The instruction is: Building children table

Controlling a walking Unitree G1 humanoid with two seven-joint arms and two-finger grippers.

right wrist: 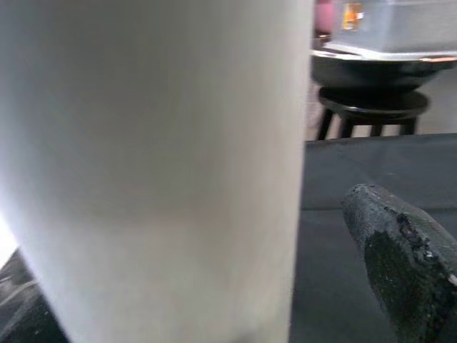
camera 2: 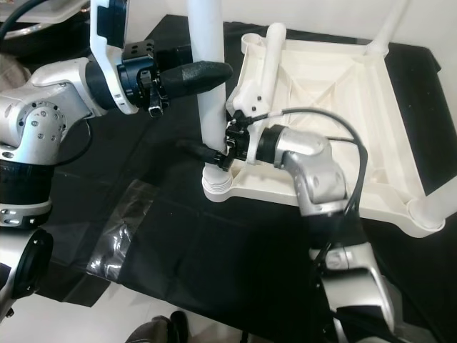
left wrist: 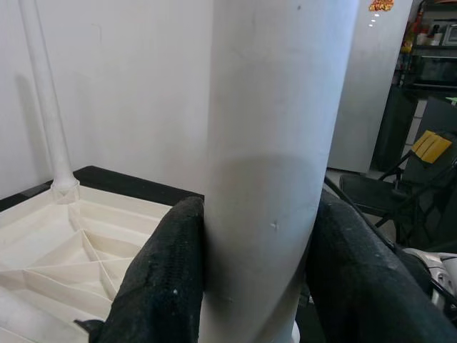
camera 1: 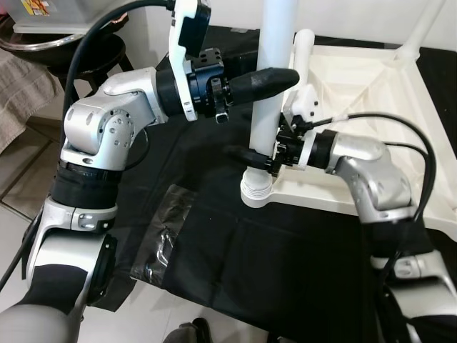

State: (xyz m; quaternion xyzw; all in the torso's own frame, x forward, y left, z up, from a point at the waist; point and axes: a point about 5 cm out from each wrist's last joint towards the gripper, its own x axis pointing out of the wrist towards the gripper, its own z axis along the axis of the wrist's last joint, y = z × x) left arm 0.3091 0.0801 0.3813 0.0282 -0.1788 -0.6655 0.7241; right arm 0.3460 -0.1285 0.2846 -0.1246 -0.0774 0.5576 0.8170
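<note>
The white children's table [camera 1: 371,78] lies upside down on a black cloth. One white leg [camera 1: 275,43] stands upright in the near-left corner socket [camera 1: 255,191]. My left gripper [camera 1: 275,80] is shut on this leg high up, a black finger [left wrist: 168,271] pressed on each side. Lower down, my right gripper [camera 1: 250,153] is open and straddles the leg just above the socket. In the right wrist view a gap shows between its finger [right wrist: 403,257] and the leg [right wrist: 150,171]. Another leg [camera 1: 303,53] lies loose inside the table's underside.
The black cloth [camera 1: 214,250] covers a table top, with a shiny tape patch [camera 1: 164,236] near its front-left edge. A black stool carrying a metal bowl [camera 1: 64,43] stands at the back left. Fitted legs rise at the table's far corner [camera 2: 389,28] and near-right corner [camera 2: 435,207].
</note>
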